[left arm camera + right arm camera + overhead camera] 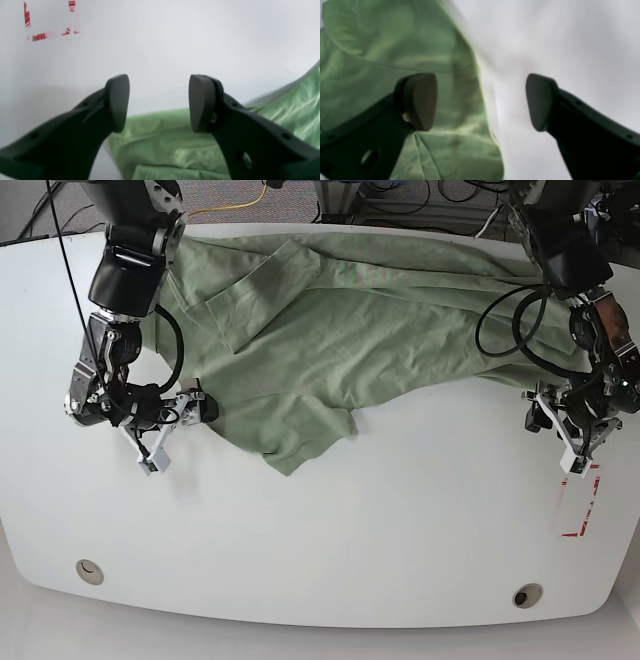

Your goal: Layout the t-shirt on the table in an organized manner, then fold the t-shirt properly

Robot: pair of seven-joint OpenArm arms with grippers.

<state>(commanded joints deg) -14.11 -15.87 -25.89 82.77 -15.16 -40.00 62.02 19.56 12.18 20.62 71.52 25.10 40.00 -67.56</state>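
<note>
The pale green t-shirt (pixel 330 330) lies loosely spread and wrinkled across the back half of the white table (pixel 350 530), with a sleeve folded over near the back left and a flap hanging toward the middle. My right gripper (pixel 178 435) is open at the shirt's left edge. In the right wrist view the right gripper (pixel 480 102) has one finger over the t-shirt (pixel 395 50) and the other over bare table (pixel 570 37). My left gripper (pixel 555 442) is open over the table, just off the shirt's right end. The left wrist view shows this gripper (pixel 160 102) holding nothing, the t-shirt (pixel 162 140) behind it.
A red rectangular marking (pixel 580 510) sits near the table's right edge, also visible as the marking (pixel 47 22) in the left wrist view. Two round grommet holes (pixel 88 570) (pixel 527 594) lie near the front edge. Cables (pixel 240 195) run behind the table.
</note>
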